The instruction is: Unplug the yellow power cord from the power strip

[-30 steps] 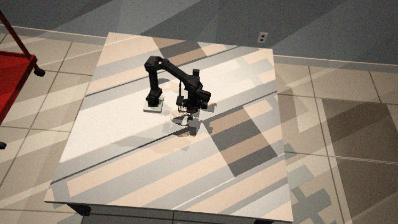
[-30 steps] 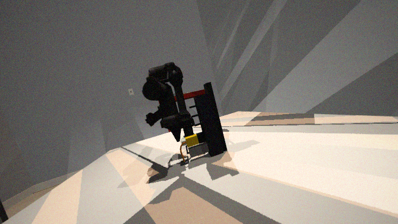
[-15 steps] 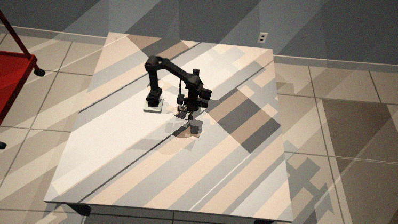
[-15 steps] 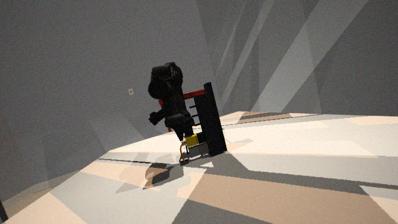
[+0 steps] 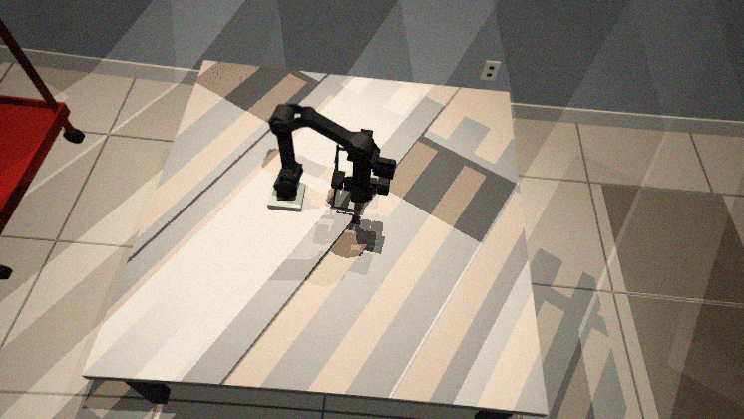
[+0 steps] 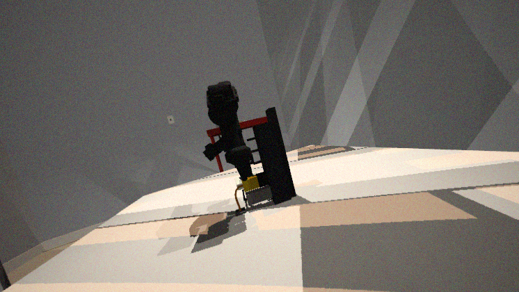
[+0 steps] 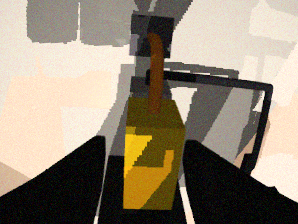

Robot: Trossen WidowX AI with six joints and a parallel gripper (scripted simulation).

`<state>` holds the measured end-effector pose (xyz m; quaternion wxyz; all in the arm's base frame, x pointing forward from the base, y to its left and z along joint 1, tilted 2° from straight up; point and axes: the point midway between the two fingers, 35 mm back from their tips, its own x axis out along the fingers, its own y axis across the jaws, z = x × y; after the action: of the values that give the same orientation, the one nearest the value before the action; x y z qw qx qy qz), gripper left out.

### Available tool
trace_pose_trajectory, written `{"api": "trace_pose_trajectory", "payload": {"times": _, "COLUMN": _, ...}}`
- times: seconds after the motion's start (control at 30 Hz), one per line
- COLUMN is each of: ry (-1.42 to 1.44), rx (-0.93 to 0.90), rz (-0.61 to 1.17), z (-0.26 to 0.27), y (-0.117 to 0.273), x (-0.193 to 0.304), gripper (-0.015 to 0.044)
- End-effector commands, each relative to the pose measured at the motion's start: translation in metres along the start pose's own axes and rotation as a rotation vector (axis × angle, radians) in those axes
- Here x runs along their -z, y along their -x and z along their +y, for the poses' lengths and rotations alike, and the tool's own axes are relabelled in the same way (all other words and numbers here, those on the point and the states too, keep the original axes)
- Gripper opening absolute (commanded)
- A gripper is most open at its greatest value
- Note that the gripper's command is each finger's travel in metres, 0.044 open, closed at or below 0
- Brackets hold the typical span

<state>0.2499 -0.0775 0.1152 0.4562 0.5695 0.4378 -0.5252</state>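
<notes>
The yellow plug (image 6: 250, 184) (image 7: 152, 170) sits at the lower front of the black power strip (image 6: 276, 159) (image 5: 366, 133), which stands upright. The brownish yellow cord (image 6: 236, 197) (image 7: 156, 82) leaves the plug and bends down to a small black block (image 6: 241, 211) (image 7: 145, 37). My gripper (image 7: 145, 148) (image 6: 248, 177) points down at the plug, its fingers partly open. The plug lies between them in the wrist view, with a gap at the left finger and almost none at the right. The arm hides the plug in the top view; its prongs are hidden.
A thin black wire frame (image 7: 269, 120) (image 5: 335, 174) stands beside the strip and plug, close to the fingers. The arm's pale base (image 5: 285, 205) is to the left on the table (image 5: 207, 291). A red cart (image 5: 26, 135) stands beyond the table's left edge.
</notes>
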Motion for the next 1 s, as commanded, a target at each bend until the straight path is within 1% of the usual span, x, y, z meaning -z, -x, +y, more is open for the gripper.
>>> {"api": "trace_pose_trajectory", "payload": {"times": 0.0, "ry": -0.002, "rx": 0.009, "rz": -0.002, "z": -0.004, "y": -0.001, "x": 0.004, "gripper": 0.0160}}
{"api": "trace_pose_trajectory", "payload": {"times": 0.43, "ry": -0.002, "rx": 0.009, "rz": -0.002, "z": -0.004, "y": -0.013, "x": 0.004, "gripper": 0.0160}}
{"api": "trace_pose_trajectory", "payload": {"times": 0.8, "ry": -0.002, "rx": 0.009, "rz": -0.002, "z": -0.004, "y": -0.013, "x": 0.004, "gripper": 0.0160}}
{"api": "trace_pose_trajectory", "payload": {"times": 0.9, "ry": 0.001, "rx": 0.002, "rz": 0.001, "z": -0.002, "y": -0.011, "x": 0.004, "gripper": 0.0081}}
{"api": "trace_pose_trajectory", "payload": {"times": 0.97, "ry": 0.001, "rx": 0.002, "rz": 0.001, "z": -0.002, "y": -0.011, "x": 0.004, "gripper": 0.0068}}
